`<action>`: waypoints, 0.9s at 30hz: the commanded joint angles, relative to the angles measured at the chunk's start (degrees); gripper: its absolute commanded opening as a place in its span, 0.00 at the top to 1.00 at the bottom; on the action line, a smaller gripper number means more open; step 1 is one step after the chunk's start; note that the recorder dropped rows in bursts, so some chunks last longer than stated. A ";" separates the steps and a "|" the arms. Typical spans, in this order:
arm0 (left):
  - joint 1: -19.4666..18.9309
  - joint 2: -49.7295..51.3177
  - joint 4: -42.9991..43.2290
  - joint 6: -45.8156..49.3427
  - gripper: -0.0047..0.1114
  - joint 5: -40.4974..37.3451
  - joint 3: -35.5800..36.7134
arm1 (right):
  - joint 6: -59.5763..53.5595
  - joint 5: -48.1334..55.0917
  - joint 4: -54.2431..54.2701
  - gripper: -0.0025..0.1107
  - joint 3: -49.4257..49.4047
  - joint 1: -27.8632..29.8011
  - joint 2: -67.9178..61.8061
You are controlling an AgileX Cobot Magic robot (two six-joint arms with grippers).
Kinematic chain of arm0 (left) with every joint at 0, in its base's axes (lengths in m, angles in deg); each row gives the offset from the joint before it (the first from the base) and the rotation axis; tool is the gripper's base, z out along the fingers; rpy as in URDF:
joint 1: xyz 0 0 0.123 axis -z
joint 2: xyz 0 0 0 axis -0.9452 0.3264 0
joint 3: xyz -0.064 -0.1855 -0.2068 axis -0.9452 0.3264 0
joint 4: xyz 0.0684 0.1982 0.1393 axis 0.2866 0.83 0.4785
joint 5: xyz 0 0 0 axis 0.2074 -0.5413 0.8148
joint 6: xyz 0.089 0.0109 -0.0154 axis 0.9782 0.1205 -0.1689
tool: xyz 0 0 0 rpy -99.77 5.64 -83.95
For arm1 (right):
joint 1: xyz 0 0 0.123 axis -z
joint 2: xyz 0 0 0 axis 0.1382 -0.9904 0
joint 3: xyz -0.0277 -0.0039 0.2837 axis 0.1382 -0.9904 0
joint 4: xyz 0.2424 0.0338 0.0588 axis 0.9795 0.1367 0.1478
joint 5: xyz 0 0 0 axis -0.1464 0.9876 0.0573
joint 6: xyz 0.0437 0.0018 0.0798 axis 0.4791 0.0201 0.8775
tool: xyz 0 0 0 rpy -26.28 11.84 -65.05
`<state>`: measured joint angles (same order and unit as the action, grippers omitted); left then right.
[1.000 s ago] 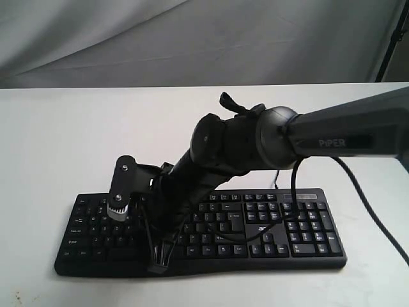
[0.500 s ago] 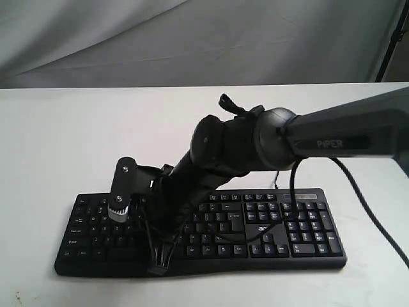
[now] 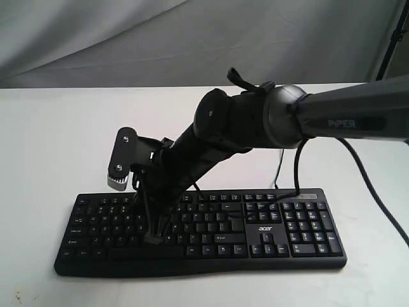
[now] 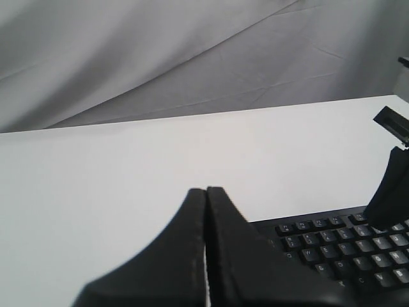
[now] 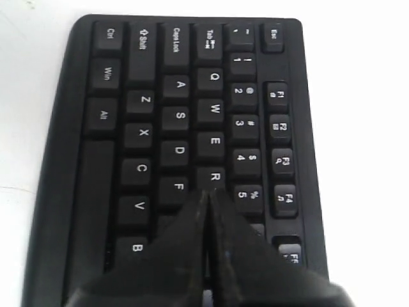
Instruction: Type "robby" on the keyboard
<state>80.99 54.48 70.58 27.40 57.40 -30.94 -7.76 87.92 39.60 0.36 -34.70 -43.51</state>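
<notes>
The black keyboard (image 3: 268,228) lies on the white table near its front edge. My right arm reaches across it to its left half. There my right gripper (image 3: 153,240) points down at the letter keys with its jaws shut and nothing between them. In the right wrist view the right gripper (image 5: 206,193) has its tip at the edge of the R key (image 5: 214,177) of the keyboard (image 5: 147,57); whether it touches the key I cannot tell. My left gripper (image 4: 206,190) is shut and empty, held off the keyboard's (image 4: 332,249) left end, above the white table.
The white table (image 3: 57,134) stretches behind and to the left of the keyboard, with a grey cloth backdrop (image 3: 192,38) beyond. A thin black cable (image 3: 279,167) runs back from the keyboard. The right arm's own cable (image 3: 374,201) hangs at the right.
My right arm has risen and drawn its shut gripper back from the keyboard's front edge by the space bar to the letter rows further in.
</notes>
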 commanded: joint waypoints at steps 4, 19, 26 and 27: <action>0.32 -0.20 0.27 -0.16 0.96 0.33 0.25 | 0.00 1.96 0.10 0.98 1.03 2.11 -1.26; 0.32 -0.20 0.27 -0.16 0.96 0.33 0.25 | -3.64 4.59 2.28 0.98 1.03 3.31 -1.47; 0.32 -0.20 0.27 -0.16 0.96 0.33 0.25 | -4.28 4.57 2.89 0.98 1.03 3.31 -1.89; 0.32 -0.20 0.27 -0.16 0.96 0.33 0.25 | -4.41 4.57 3.35 0.98 1.21 3.42 -2.14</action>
<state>80.99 54.48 70.58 27.40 57.40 -30.94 -11.44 92.02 41.78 1.02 -31.76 -45.12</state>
